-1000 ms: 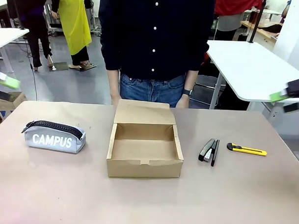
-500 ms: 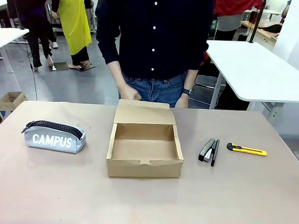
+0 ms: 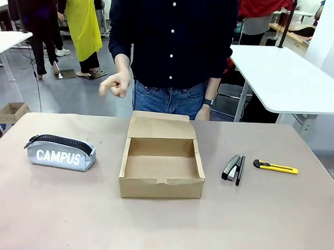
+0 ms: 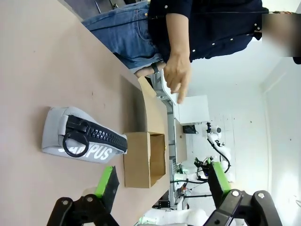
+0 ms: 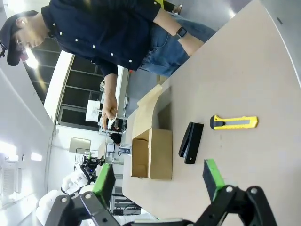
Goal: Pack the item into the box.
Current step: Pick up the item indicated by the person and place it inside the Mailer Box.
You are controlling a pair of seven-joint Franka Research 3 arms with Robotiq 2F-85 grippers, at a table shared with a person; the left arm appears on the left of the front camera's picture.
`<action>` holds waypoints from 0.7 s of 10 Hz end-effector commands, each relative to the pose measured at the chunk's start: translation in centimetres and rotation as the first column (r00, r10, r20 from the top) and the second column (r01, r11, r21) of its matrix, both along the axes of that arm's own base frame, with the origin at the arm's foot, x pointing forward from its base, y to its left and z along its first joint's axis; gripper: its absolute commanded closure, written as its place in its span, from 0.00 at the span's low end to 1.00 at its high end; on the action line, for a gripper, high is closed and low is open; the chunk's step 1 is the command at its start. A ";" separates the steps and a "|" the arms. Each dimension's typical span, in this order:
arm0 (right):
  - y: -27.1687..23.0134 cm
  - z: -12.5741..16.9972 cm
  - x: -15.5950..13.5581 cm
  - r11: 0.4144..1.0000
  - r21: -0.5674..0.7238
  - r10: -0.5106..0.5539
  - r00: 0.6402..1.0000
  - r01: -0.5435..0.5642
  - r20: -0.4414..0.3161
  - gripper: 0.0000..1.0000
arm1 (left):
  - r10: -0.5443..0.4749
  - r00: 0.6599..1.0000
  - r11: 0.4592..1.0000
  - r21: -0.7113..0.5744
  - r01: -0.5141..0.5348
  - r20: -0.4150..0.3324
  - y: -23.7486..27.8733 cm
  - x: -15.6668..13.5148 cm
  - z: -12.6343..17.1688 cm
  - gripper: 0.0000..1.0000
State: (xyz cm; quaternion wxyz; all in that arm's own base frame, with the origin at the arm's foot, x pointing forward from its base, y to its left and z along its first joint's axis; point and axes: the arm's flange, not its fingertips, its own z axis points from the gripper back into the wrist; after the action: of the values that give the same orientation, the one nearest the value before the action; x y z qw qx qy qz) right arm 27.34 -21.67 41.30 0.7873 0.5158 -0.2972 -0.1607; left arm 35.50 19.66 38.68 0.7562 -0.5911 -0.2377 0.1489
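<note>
**Pouch on the counter, box open, both jaws wide**

In the front view the grey pencil pouch (image 3: 62,152) lies at centre left of the counter (image 3: 163,229), well apart from the open cardboard box (image 3: 162,163) at centre. White "CAMPUS" reads plainly on its side. The left wrist view brings out its black zipper and ring pull, with the lettering only partly legible. At the bottom edge the left jaws are spread wide and empty. The right wrist view shows the right jaws, likewise wide and empty, with the black stapler (image 5: 190,142) and yellow utility knife (image 5: 233,123) at mid-frame. A person's hand (image 3: 117,84) is raised at the upper left of the box.
</note>
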 end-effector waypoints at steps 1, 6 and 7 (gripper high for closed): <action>-0.2 0.5 -0.1 1.000 -0.010 0.004 0.999 -0.004 0.037 0.00 | -0.009 1.000 1.000 -0.008 0.009 0.016 0.1 -0.3 0.1 0.00; -0.2 0.5 -0.1 1.000 -0.010 0.004 0.999 -0.004 0.037 0.00 | -0.009 1.000 1.000 -0.008 0.009 0.016 0.1 -0.3 0.1 0.00; -0.2 0.5 -0.1 1.000 -0.010 0.004 0.999 -0.004 0.037 0.00 | -0.003 1.000 1.000 -0.001 0.003 -0.001 0.1 -0.2 0.1 0.00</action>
State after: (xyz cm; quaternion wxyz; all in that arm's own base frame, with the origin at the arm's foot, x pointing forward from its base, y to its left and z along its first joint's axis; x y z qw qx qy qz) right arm 26.85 -21.61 41.81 0.7898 0.5123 -0.2966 -0.1603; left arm 35.33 19.70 38.75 0.7568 -0.5915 -0.2354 0.1481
